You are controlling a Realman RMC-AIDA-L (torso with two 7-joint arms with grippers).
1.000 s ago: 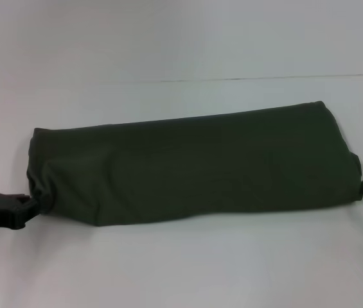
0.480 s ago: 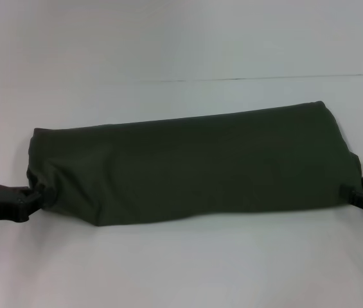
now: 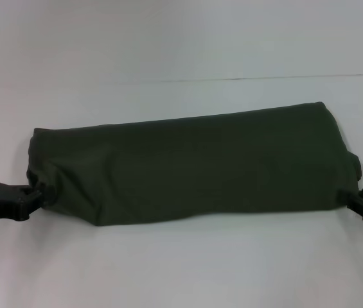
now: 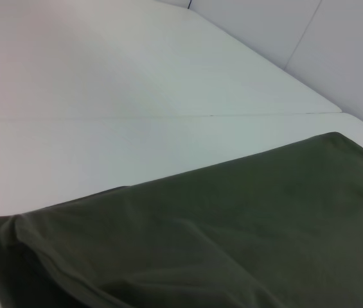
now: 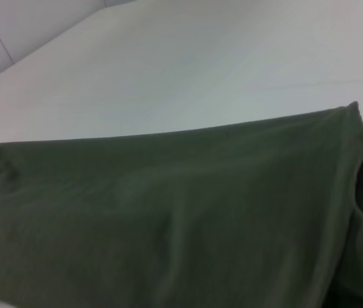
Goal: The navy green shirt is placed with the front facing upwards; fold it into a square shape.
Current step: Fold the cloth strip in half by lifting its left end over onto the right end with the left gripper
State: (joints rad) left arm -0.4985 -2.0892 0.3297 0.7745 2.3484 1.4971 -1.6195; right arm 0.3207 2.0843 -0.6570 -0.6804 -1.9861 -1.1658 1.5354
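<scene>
Head view: the navy green shirt lies on the white counter as a long folded band, plain green side up, no lettering showing. It stretches between the two end effectors. Left end effector sits at the band's left end, tips touching or just inside the bunched near corner; they are nearly closed, pinching cloth. Right end effector sits at the band's right end, near corner, just beside the hem; its state is unreadable. The cloth puckers by the left end effector and lies smoother toward the right one.

Left wrist view: own fingers not shown. Shirt close under the camera, a soft rolled fold edge nearest it, bare counter beyond.

Right wrist view: own fingers not shown. Shirt fills the area below the camera; layered edges are stacked at the end by this end effector.

Handling, as judgement: light, limp cotton, several layers thick, not fragile, mildly grippy. It will sag and slide layer on layer if lifted by one ply. Best hold: pinch all layers at each end's near corners, lift together, keep tension even.
</scene>
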